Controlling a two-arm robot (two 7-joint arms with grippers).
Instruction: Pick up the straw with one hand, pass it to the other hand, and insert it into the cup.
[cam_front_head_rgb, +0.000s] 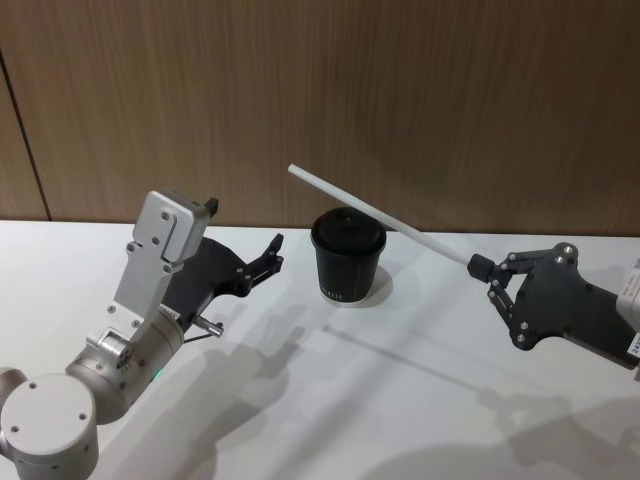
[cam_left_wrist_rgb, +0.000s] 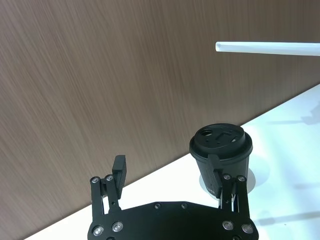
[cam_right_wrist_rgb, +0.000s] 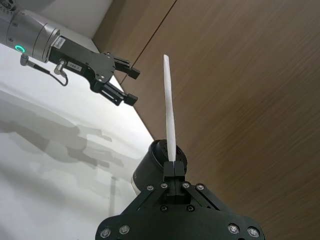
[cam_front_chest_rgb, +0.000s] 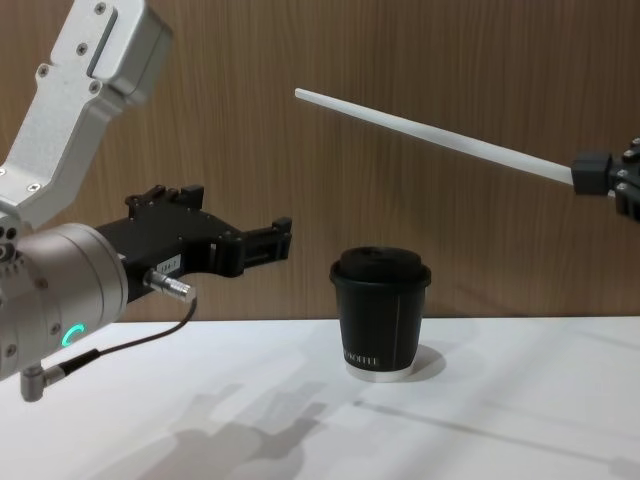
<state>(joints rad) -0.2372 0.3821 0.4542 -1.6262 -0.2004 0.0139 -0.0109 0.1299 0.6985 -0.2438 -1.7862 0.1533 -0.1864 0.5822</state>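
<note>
The white straw (cam_front_head_rgb: 380, 214) hangs in the air, slanting up and to the left over the black lidded cup (cam_front_head_rgb: 347, 262). My right gripper (cam_front_head_rgb: 480, 268) is shut on the straw's lower right end, to the right of the cup and above the table. In the right wrist view the straw (cam_right_wrist_rgb: 170, 115) rises from the shut fingertips, with the cup (cam_right_wrist_rgb: 150, 170) behind them. My left gripper (cam_front_head_rgb: 272, 255) is open and holds nothing, just left of the cup at lid height. The chest view shows the straw (cam_front_chest_rgb: 430, 132) passing well above the cup (cam_front_chest_rgb: 380, 315) and above the left gripper (cam_front_chest_rgb: 275, 243).
The cup stands on a white table (cam_front_head_rgb: 350, 400) close to a brown wood-panelled wall (cam_front_head_rgb: 400, 90). Bare tabletop lies in front of the cup and between the two arms.
</note>
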